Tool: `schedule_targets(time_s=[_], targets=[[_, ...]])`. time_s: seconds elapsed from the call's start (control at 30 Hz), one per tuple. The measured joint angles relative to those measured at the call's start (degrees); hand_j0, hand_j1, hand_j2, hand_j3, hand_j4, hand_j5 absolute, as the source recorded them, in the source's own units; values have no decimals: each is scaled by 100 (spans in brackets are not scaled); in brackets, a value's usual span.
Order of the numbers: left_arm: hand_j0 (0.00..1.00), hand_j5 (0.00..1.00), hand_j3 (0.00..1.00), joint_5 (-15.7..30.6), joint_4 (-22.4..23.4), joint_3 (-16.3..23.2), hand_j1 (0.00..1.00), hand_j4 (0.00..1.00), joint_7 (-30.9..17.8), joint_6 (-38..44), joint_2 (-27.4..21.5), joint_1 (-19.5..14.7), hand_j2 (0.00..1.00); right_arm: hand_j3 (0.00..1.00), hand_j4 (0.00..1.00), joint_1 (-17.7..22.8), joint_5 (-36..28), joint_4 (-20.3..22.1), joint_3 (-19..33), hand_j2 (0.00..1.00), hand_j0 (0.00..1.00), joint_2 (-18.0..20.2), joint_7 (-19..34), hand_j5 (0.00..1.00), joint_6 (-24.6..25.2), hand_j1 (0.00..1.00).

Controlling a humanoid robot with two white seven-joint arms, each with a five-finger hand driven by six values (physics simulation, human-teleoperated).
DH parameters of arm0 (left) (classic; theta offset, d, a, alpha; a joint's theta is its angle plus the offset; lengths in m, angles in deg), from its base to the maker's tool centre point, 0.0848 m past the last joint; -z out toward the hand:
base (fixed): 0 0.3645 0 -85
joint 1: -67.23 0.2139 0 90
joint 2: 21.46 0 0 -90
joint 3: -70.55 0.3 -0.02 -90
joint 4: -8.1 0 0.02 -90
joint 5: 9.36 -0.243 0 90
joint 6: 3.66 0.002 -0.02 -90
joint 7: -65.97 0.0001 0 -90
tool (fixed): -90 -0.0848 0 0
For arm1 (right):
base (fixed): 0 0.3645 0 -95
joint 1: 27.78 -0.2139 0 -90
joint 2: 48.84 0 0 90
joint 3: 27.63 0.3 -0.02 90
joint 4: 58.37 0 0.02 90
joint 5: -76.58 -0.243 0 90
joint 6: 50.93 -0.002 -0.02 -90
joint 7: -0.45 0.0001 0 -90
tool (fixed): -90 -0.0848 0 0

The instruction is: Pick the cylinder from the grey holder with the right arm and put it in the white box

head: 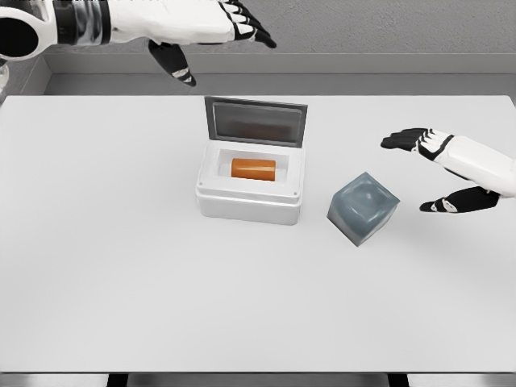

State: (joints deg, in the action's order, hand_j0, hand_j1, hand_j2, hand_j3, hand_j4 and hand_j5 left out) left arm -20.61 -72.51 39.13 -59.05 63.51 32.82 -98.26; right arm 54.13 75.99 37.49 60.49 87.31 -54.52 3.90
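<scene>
In the head view, one orange cylinder [253, 168] already lies inside the one white box [251, 187] at the frame's centre, its long axis running left to right, under the raised grey lid [255, 121]. One grey holder [363, 208] sits tipped on the desk [121, 282] just right of the box, with nothing in it. The right hand [439, 171], at the right edge, has its fingers spread wide and holds nothing; the cylinder lies to its left, beyond the holder. The left hand [216, 36], at the upper left, is relaxed and empty, and roughly as far from the box. Judging by this, the placement looks done.
</scene>
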Motion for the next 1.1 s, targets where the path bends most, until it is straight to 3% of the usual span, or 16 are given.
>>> schedule_targets(time_s=[0.13, 0.4, 0.67, 1.1], targets=[[100, 100, 100, -401, 472, 149, 100, 100, 0, -35, 226, -17, 100, 100, 100, 9, -1, -5, 3, 100, 100, -5, 0, 100, 0, 100], [100, 100, 100, -762, 830, 372, 100, 100, -1, -55, 379, -44, 100, 100, 100, 9, -7, -15, 11, 100, 100, -13, 0, 100, 0, 100], [100, 100, 100, -1047, 1063, 850, 100, 100, 0, -84, 493, -53, 100, 100, 100, 9, -10, -10, 12, 100, 100, -15, 0, 100, 0, 100], [100, 100, 100, -1747, 1276, 1145, 100, 100, 0, -310, 554, -211, 100, 100, 100, 9, -10, -10, 13, 100, 100, -16, 0, 100, 0, 100]])
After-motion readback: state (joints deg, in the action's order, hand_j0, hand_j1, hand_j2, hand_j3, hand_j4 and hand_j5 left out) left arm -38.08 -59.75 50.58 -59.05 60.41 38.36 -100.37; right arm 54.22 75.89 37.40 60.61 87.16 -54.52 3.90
